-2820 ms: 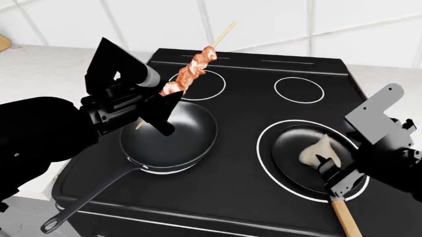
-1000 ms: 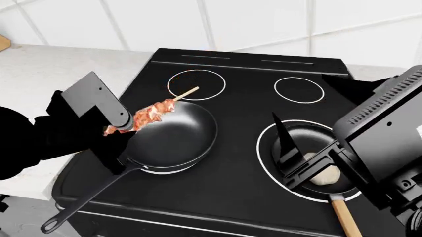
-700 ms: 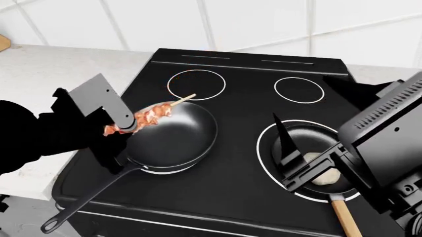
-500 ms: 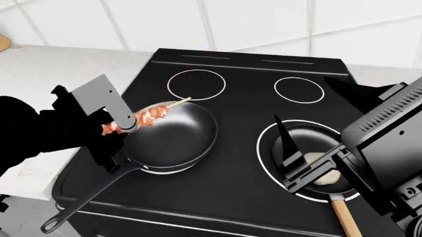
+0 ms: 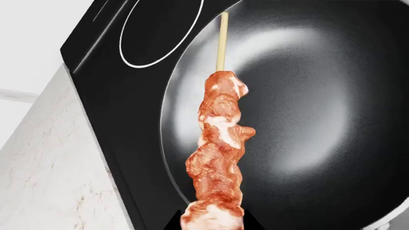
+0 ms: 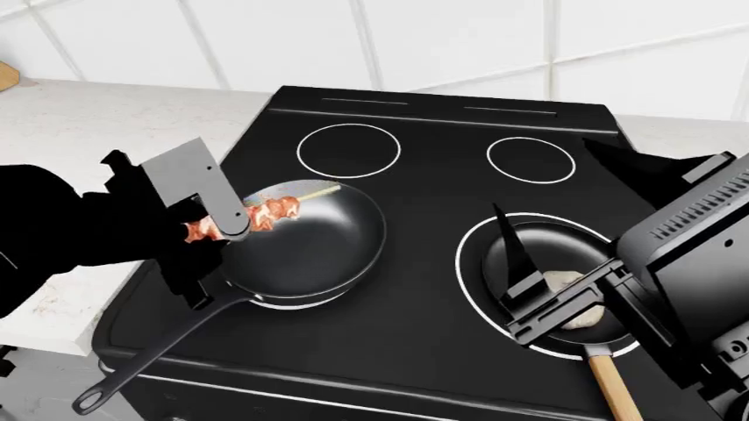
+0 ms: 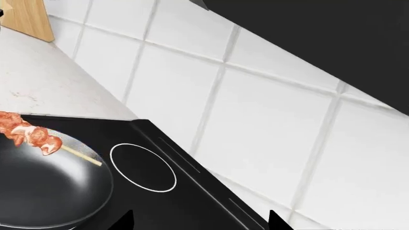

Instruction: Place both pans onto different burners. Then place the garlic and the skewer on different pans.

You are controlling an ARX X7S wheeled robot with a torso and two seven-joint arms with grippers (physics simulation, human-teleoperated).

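Head view, left gripper [image 6: 209,230]: I have it clamped on the meat end of the skewer [image 6: 260,212], over the stovetop's [image 6: 422,307] front-left part, at the deep pan's [image 6: 307,246] left rim.
Skewer: held nearly level above the deep pan; its bare stick tip points across the pan toward the back. My left wrist view shows the meat [image 5: 218,158] running up from the jaws with the stick over the pan's bowl [image 5: 300,105].
Deep pan: sits on the front-left burner; its thin black handle [image 6: 153,355] reaches toward the stovetop's front-left corner.
Right gripper [image 6: 532,281]: fingers spread apart, holding nothing, hanging over the shallow pan [image 6: 550,281].
Garlic [image 6: 576,300]: lies in the shallow pan, partly hidden behind the right gripper.
Shallow pan: on the front-right burner [image 6: 474,276]; its wooden handle [image 6: 615,390] points past the front edge.
Right wrist view: shows a small back ring [image 7: 142,167] and the wall tiles [image 7: 255,115].
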